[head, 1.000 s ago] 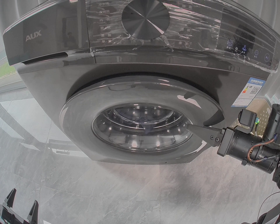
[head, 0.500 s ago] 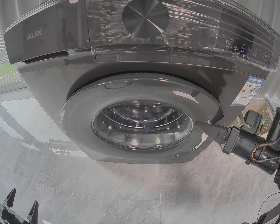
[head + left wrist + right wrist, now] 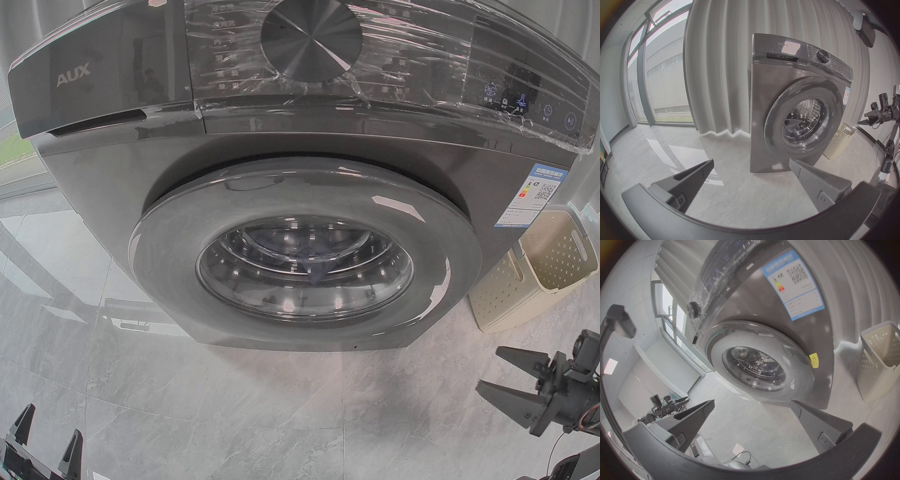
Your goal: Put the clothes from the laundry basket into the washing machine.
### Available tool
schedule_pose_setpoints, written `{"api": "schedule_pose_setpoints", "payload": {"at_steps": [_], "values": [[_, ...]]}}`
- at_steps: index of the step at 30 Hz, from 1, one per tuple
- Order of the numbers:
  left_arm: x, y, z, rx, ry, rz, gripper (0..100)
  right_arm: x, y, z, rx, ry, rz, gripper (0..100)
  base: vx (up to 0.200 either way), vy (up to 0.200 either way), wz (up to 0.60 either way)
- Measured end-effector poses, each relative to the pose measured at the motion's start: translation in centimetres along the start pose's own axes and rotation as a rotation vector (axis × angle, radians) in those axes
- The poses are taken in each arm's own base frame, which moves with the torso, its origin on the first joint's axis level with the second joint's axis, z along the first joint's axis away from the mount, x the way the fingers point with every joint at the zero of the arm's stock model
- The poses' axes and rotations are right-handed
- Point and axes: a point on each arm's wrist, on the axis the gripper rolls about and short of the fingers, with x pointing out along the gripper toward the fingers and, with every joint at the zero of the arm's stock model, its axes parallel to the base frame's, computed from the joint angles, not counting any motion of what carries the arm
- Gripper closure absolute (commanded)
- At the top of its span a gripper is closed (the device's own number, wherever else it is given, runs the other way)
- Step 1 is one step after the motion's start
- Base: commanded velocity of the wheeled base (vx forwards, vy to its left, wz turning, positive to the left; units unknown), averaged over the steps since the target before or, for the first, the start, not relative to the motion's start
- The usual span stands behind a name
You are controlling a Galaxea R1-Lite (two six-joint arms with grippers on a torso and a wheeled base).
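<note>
We log a dark grey glossy metal washing machine [image 3: 300, 187] with a blue-and-white rectangular paper label [image 3: 532, 195], a cream hole-dotted plastic laundry basket [image 3: 506, 294], pale grey marble-veined floor tiles [image 3: 250, 406], and a white pleated curtain [image 3: 718, 78].

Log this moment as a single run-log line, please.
washing machine door: shut | laundry basket: right of machine | right tool: open, empty | left tool: open, empty
</note>
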Motion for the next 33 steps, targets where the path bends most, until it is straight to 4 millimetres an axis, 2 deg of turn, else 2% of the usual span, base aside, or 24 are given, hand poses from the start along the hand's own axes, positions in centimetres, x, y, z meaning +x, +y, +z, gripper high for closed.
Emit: {"api": "schedule_pose_setpoints", "payload": {"at_steps": [9,15,22,28,33], "values": [[0.0,0.0,0.0,-0.004,0.001,-0.003,0,-5.9,-1.5,-1.3,-0.135,-0.11,-0.158,0,0.0,0.0,0.0],[0.0,0.0,0.0,-0.005,0.001,-0.005,0,-9.2,-1.7,-3.5,-0.194,-0.135,-0.333,0,0.0,0.0,0.0],[0.0,0.0,0.0,-0.007,0.001,-0.006,0,-11.2,-1.1,-5.4,-0.272,-0.225,-0.503,0,0.0,0.0,0.0],[0.0,0.0,0.0,-0.009,0.001,-0.006,0,-12.0,-0.9,-7.0,-0.282,-0.257,-0.61,0,0.0,0.0,0.0],[0.0,0.0,0.0,-0.011,0.001,-0.006,0,-12.3,-0.9,-7.3,-0.277,-0.296,-0.718,0,0.0,0.0,0.0]]}}
